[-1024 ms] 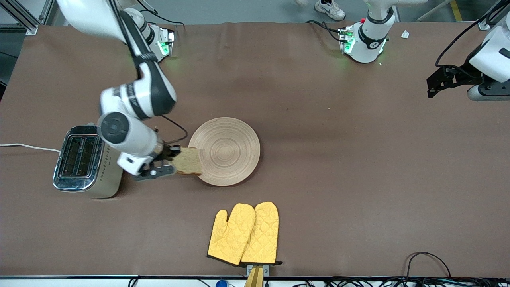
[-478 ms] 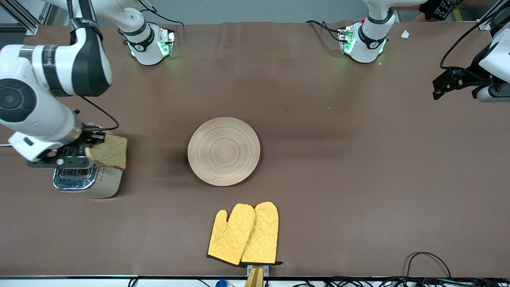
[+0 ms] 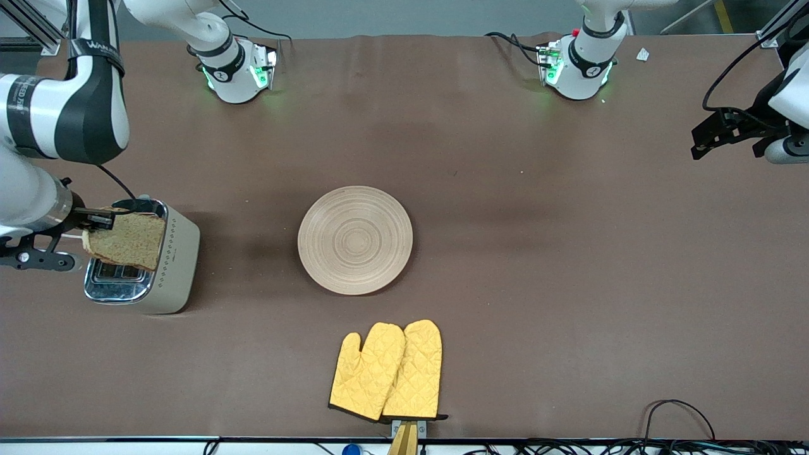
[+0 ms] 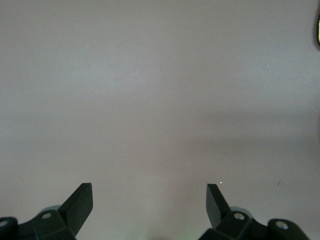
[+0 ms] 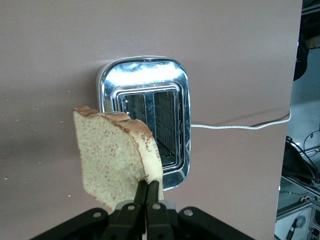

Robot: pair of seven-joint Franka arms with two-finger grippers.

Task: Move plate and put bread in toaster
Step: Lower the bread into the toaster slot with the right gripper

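Right tool (image 3: 95, 229) clamping bread (image 3: 124, 240) by edge, hanging over toaster (image 3: 140, 256) slots at frame left for drop-in; left tool (image 4: 150, 202) spread empty, waiting at upper right.

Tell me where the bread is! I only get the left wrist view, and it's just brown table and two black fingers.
Observer: The bread is pinched in the right gripper, up in the air over the toaster.
Operator: Is it in a slot yet?
Observer: No. In the right wrist view both slots look empty, and the slice hangs above them.
Operator: Where's the plate?
Observer: The plate sits bare in the middle of the table, well away from your left gripper, which waits open over the left arm's end of the table.
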